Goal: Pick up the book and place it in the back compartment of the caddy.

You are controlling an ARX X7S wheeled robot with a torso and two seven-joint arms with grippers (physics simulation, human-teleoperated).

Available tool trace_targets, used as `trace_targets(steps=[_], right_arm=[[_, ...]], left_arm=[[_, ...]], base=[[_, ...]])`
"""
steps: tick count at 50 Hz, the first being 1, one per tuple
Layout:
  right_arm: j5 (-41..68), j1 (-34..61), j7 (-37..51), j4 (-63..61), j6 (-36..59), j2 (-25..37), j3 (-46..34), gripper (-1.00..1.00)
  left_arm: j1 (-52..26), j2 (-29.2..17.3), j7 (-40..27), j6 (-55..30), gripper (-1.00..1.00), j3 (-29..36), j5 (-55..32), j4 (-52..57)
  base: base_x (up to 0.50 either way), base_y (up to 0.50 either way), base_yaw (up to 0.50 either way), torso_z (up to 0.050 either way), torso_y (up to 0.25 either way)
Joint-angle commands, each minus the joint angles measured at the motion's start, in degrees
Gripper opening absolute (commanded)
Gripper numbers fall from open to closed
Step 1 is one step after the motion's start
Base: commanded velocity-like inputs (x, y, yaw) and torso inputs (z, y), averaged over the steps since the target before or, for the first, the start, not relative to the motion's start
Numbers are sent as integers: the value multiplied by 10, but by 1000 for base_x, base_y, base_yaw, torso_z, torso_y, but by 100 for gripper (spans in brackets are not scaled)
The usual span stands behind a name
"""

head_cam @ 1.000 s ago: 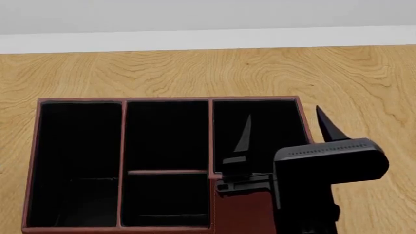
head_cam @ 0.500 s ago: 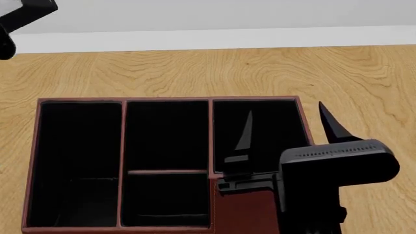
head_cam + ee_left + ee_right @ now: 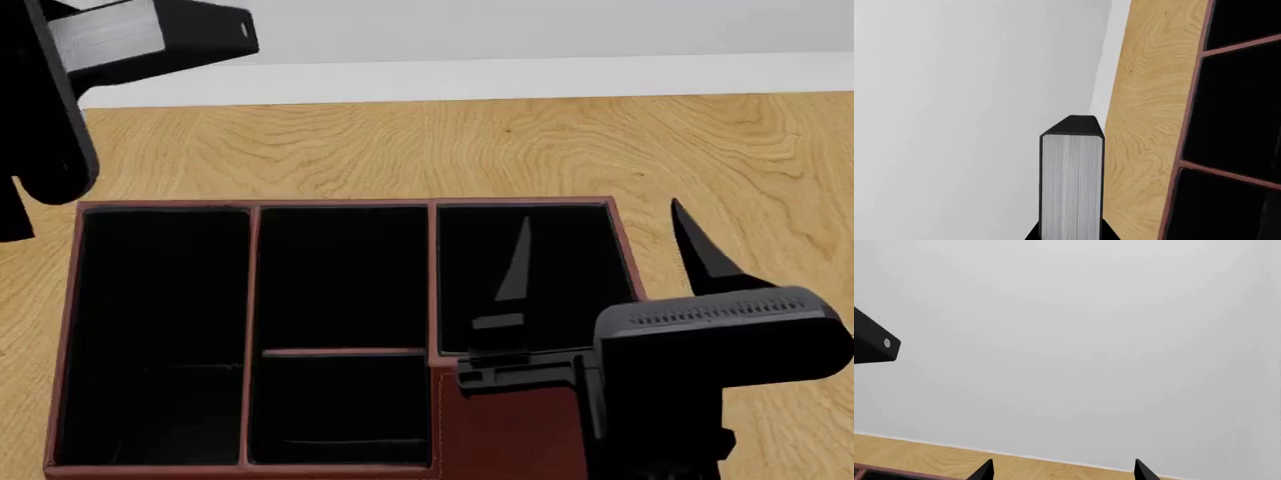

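Note:
The book [image 3: 1071, 185] shows pale grey page edges and a black cover end, upright between the jaws of my left gripper [image 3: 1071, 236], which is shut on it. In the head view the left arm [image 3: 80, 70] hangs above the table beyond the caddy's far left corner. The caddy [image 3: 347, 204] is a dark red box with black cells; part of it also shows in the left wrist view [image 3: 1193, 100]. Its back compartment [image 3: 340, 410], the large long cell on the left, holds nothing. My right gripper [image 3: 607, 258] is open over the caddy's right rim, seen as two black fingertips [image 3: 984, 471].
The caddy rests on a light wooden surface [image 3: 534, 140] that runs back to a white wall [image 3: 467, 30] with a pale baseboard. A black part of the left arm [image 3: 871, 342] shows in the right wrist view against the wall.
The left arm has come into the head view from the upper left and moved right and down. The right gripper has drifted slightly right and stays open.

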Motion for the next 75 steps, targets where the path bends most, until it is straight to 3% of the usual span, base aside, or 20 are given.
trace_targets(steps=[1,20,34,44,59,67,75], right_arm=[[7,-12,3,-16,-4,9,13,100],[23,-56,21,-65,-6,34,64,100],[32,-81,19,-78,-30,38,82,100],[33,-75,14,-72,-35,36,73,100],[38,-77,17,-80,-33,36,73,100],[44,-83,18,-88,-36,39,79,100],[55,-94,16,-98,-47,41,93,100]], left_arm=[[-20,-1,6,-48,-100,-10,8,100],[-11,11,44,-154,-100,-26,-47,216],[-39,39,95,-247,-100,17,-80,269],[-63,73,145,-315,-100,18,-125,255],[-140,106,177,-332,-100,3,-137,214],[-206,121,199,-353,-100,83,-134,204],[-248,161,195,-373,-100,108,-124,171]], base=[[0,0,0,0,0],[0,0,0,0,2],[0,0,0,0,1],[0,0,0,0,1],[0,0,0,0,1],[0,0,0,0,1],[0,0,0,0,1]])
